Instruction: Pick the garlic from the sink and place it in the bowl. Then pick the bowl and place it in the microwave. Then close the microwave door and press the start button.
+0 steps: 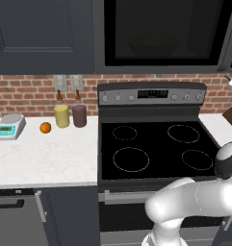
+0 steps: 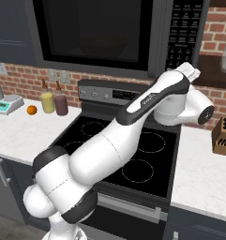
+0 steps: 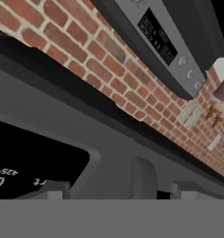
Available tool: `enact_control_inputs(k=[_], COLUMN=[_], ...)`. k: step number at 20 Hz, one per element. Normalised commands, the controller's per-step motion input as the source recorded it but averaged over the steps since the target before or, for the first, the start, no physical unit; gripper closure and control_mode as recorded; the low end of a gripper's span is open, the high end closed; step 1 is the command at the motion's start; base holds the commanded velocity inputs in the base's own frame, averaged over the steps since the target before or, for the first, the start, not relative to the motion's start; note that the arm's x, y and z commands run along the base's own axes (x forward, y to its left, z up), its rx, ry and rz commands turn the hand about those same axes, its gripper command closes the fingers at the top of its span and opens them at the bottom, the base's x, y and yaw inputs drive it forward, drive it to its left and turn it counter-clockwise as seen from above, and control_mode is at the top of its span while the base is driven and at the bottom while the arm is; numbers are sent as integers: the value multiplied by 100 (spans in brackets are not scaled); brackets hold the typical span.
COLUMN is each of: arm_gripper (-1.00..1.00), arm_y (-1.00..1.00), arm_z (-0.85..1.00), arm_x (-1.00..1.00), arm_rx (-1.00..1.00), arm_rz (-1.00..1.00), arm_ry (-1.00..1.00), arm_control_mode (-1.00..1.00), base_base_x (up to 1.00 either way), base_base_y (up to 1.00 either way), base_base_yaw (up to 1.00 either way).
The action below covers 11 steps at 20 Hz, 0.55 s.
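The microwave [image 1: 161, 62] hangs over the stove with the microwave door [image 2: 93, 33] closed. Through its dark glass the bowl [image 1: 153, 46] shows dimly as a tan shape inside. The garlic is hidden and the sink is out of view. My arm reaches up to the right, and the gripper [image 2: 194, 73] sits at the lower edge of the microwave's keypad [image 2: 184, 33]. In the hand view the fingertips [image 3: 143, 181] stand wide apart, with nothing between them, just below the keypad's bottom row [image 3: 20, 176].
A black stove [image 1: 156, 144] lies below me, its control strip [image 3: 164, 42] against the brick wall. On the left counter stand a small scale [image 1: 10, 126], an orange fruit [image 1: 45, 127] and two jars [image 1: 70, 115]. A knife block [image 2: 223, 136] stands at the right.
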Motion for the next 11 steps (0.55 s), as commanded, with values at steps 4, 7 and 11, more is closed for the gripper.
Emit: enact_control_inputs(k=[4, 7, 11], arm_gripper=[-100, -100, -100], arm_y=[-14, -1, 0], arm_z=[-7, -18, -23], arm_x=[17, 21, 4], arm_rx=[0, 0, 0], arm_rz=[0, 0, 0], arm_ry=[0, 0, -6], arm_control_mode=[-100, -100, -100], base_base_x=[0, 0, 0], base_base_y=[0, 0, 0], base_base_yaw=[0, 0, 0])
